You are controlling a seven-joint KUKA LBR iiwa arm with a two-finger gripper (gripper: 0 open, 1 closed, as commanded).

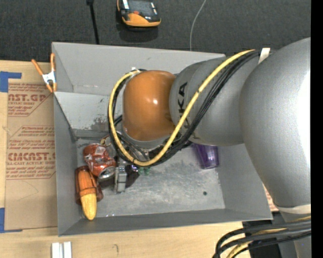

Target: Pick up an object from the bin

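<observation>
End effector (121, 177) mostly hidden under arm (212, 101), grip width unclear, beside red crinkly obj (97, 155), purple obj (208, 156) half-covered

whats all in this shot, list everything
bin: one, grey, centre
corn cob: one, brown and yellow, bin's lower left corner
red thing: one, red, crumpled, just above the corn cob
purple thing: one, purple, right of the bin floor, partly under the arm
device: one, orange and black, outside the bin at the top
arm: one, grey with orange cover and yellow cable, reaching in from the right
</observation>
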